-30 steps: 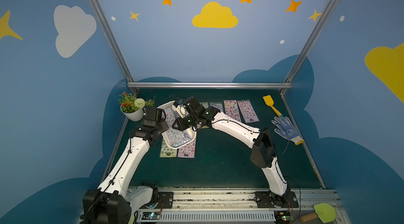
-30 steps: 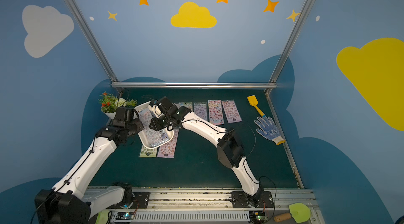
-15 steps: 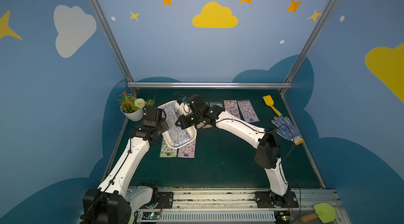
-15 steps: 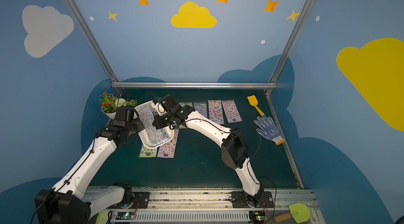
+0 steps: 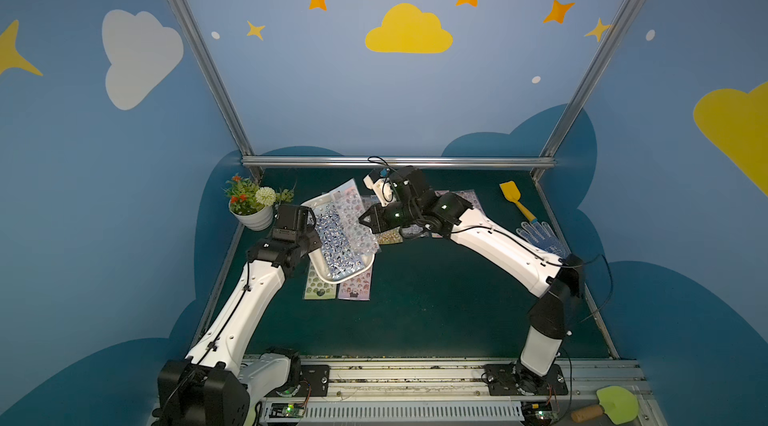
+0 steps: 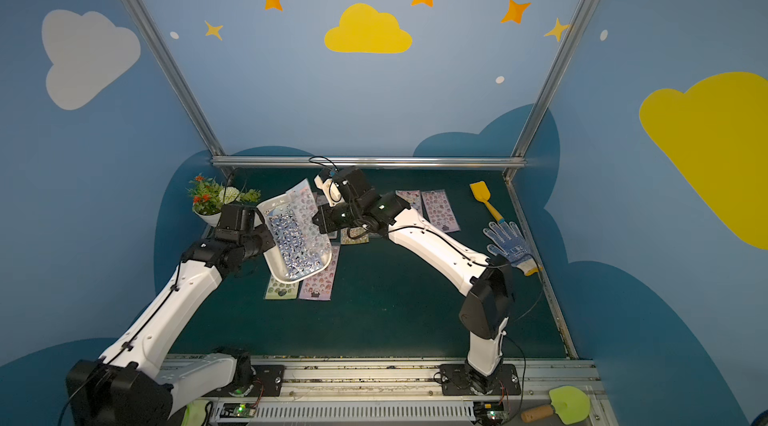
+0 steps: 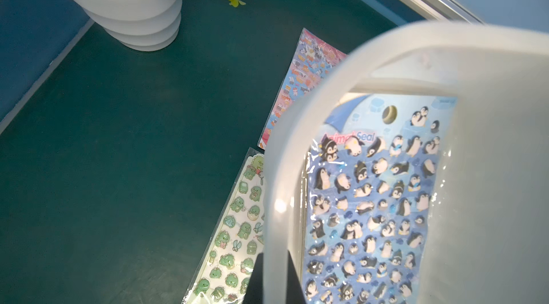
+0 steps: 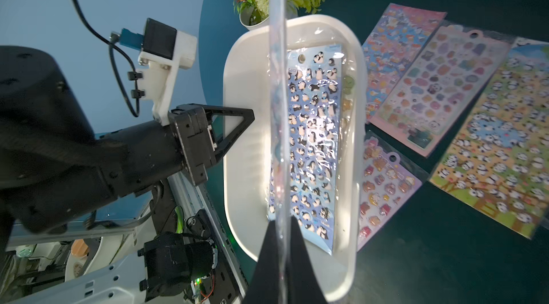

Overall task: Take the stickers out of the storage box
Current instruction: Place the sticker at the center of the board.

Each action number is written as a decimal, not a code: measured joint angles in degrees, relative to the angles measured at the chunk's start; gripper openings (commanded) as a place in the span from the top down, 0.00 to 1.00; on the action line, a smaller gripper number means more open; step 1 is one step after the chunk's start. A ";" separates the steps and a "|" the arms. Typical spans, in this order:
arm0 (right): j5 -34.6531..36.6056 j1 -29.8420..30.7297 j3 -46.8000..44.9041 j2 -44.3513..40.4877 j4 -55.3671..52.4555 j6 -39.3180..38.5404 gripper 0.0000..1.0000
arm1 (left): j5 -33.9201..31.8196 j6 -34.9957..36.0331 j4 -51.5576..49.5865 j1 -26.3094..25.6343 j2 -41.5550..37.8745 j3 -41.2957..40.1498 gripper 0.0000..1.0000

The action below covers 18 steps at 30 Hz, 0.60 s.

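bright light is glaring off the glossy blue penguin sticker sheet (image 8: 315, 139); the shallow white plastic storage box (image 7: 276, 186) is blurring in the left wrist view; both top views are bending at the edges.

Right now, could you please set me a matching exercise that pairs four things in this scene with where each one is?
Things
1. penguin sheet
2. green dinosaur sheet
3. storage box
4. lifted sheet

Places
A. pinched in the shut right gripper
B. flat on the mat
C. lying inside the box
D. tilted, its rim clamped by the left gripper

Pairs: 1-C, 2-B, 3-D, 4-A
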 measured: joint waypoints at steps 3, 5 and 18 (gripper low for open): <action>0.20 -1.99 -5.44 -5.73 -0.02 0.87 1.00 | 0.09 0.33 0.00 -0.39 0.00 0.00 0.96; 0.17 -3.54 -8.96 -9.46 -0.02 1.40 1.00 | 0.28 0.31 0.00 -0.52 0.00 0.00 0.96; -3.63 -18.18 -36.46 -32.06 3.98 8.00 1.00 | -0.92 -0.11 -0.94 -0.81 -3.19 0.72 0.96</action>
